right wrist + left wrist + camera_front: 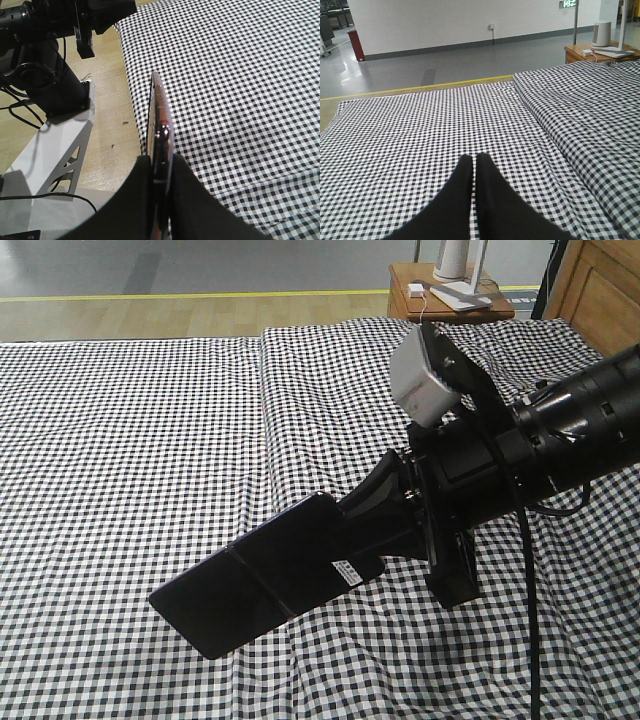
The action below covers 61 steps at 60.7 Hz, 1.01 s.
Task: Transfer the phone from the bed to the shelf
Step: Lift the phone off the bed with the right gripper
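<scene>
The phone [262, 575], a glossy black slab with a seam across its middle and a white sticker near one end, hangs above the gingham bed [130, 440]. My right gripper [375, 530] is shut on its sticker end. Seen edge-on in the right wrist view, the phone [160, 125] sticks out between the two fingers of my right gripper [161, 162], over the bed's [240, 75] edge. My left gripper [473, 160] is shut with nothing in it, low over the bed [420, 130]. The shelf is out of view.
A small brown bedside table [450, 295] with a white device stands at the bed's far right, beside the wooden headboard [600, 280]. The robot's base and left arm [50, 60] stand on the wood floor [110, 115] beside the bed.
</scene>
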{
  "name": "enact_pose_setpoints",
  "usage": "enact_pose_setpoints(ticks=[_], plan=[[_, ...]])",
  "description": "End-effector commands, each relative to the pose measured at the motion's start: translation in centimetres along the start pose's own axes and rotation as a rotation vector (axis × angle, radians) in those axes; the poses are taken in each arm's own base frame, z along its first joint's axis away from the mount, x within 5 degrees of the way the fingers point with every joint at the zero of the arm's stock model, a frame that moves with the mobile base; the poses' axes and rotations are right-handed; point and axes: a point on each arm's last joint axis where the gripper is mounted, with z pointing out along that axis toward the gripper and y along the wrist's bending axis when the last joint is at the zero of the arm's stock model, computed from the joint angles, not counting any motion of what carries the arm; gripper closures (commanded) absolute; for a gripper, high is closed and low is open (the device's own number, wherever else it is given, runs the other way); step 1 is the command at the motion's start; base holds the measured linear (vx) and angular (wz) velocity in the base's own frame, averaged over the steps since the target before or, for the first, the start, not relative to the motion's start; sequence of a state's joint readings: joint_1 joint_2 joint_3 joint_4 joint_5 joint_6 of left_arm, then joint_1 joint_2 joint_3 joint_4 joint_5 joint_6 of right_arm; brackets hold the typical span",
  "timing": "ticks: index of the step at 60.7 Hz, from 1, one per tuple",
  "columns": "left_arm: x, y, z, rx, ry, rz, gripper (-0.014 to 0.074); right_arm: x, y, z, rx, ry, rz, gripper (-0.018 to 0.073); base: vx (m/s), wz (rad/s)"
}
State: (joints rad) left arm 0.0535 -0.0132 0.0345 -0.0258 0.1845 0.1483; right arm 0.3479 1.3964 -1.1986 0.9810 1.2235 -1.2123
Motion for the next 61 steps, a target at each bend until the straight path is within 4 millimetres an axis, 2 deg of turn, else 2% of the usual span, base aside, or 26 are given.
enact_pose_setpoints(ticks=[1,61], plan=[[-1.45,0.15,-0.31,-0.007,-0.108,-0.014,0.0595,-1.39,1.72,-1.15,-0.061,-0.074,-0.023,0.0563,0.0,0.0],[-1.45,0.15,-0.31,-0.007,-0.108,-0.014,0.0595,-1.35,1.7,-1.14,-0.06,-0.07,-0.024,0.0561,0.0,0.01]])
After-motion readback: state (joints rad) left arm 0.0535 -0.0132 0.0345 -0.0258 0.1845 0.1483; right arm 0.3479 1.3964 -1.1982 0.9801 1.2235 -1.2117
